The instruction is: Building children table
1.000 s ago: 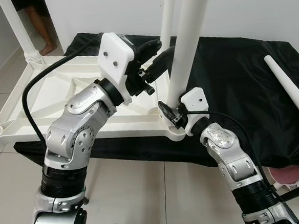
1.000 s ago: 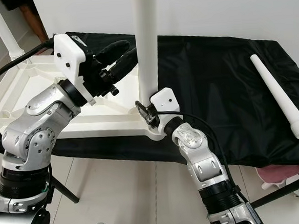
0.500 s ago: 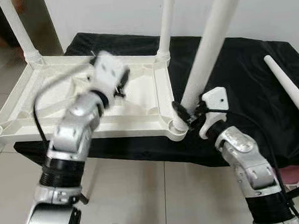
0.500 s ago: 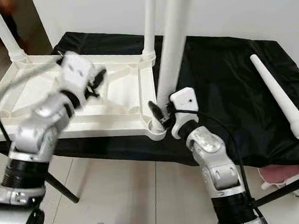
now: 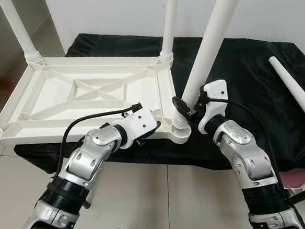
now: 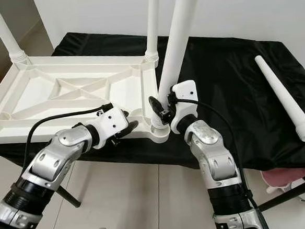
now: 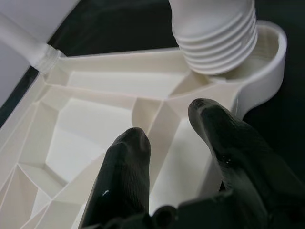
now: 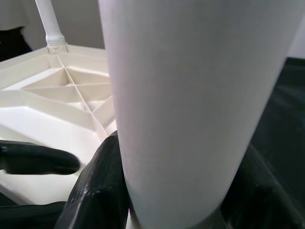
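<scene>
White plastic leg, clamped by the right gripper, leans at the tabletop socket and may cross-thread, while the left gripper stays parted beside it.

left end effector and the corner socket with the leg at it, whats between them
Only a white rib of the tabletop's underside. In the left wrist view the open left end effector straddles that rib, with the threaded leg tilted at the corner socket's rim just beyond.

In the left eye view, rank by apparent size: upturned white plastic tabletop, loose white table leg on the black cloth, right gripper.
1. Upturned white plastic tabletop
2. Loose white table leg
3. Right gripper, though nearer the camera
</scene>
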Robot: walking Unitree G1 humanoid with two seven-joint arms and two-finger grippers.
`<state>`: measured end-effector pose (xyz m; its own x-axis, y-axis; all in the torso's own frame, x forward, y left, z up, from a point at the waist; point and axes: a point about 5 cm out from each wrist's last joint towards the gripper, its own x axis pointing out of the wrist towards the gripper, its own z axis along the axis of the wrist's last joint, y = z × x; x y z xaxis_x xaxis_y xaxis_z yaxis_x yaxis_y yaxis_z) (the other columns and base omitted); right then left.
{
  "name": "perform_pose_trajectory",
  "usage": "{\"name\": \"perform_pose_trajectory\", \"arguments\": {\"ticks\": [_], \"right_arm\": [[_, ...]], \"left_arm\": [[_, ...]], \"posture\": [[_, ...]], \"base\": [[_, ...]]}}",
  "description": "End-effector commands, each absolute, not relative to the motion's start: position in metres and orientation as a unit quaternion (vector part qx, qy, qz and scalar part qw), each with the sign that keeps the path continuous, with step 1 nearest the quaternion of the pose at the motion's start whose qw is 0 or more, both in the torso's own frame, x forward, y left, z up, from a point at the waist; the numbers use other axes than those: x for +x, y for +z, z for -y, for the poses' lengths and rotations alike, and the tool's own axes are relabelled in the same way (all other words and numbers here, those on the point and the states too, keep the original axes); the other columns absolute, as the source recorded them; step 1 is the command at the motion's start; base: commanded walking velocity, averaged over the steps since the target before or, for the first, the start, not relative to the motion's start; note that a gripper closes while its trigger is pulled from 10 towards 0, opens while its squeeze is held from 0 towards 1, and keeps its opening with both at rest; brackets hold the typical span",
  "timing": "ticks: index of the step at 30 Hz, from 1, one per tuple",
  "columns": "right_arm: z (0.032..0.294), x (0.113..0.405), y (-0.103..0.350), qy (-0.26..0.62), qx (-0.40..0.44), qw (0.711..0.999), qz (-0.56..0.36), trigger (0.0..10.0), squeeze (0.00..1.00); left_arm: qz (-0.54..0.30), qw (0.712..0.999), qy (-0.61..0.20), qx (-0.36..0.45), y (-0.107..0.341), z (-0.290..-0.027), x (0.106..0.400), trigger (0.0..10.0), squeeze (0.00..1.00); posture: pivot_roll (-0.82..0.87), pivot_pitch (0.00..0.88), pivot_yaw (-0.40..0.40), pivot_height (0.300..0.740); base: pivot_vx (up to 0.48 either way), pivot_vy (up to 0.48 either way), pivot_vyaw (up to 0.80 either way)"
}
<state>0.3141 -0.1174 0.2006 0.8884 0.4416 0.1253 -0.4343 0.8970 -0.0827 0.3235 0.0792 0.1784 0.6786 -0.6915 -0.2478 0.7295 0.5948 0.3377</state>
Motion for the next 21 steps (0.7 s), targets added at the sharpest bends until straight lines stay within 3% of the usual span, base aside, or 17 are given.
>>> {"name": "perform_pose_trajectory", "arguments": {"ticks": [1,15,21], "right_arm": [[0.116,0.314,0.196,0.228,-0.028,0.971,0.064,10.0,0.00],[0.119,0.310,0.187,0.233,-0.018,0.971,0.042,10.0,0.00],[0.121,0.306,0.173,0.264,-0.058,0.963,0.009,10.0,0.00]], "left_arm": [[-0.055,0.869,-0.434,0.230,0.174,-0.074,0.323,10.0,0.00],[-0.064,0.875,-0.422,0.230,0.166,-0.070,0.328,10.0,0.00],[-0.070,0.878,-0.414,0.231,0.163,-0.075,0.330,10.0,0.00]], "posture": [[0.04,0.112,-0.054,0.740],[0.03,0.119,-0.052,0.740],[0.04,0.119,-0.056,0.740]], "base": [[0.000,0.000,0.00],[0.000,0.000,0.00],[0.000,0.000,0.00]]}}
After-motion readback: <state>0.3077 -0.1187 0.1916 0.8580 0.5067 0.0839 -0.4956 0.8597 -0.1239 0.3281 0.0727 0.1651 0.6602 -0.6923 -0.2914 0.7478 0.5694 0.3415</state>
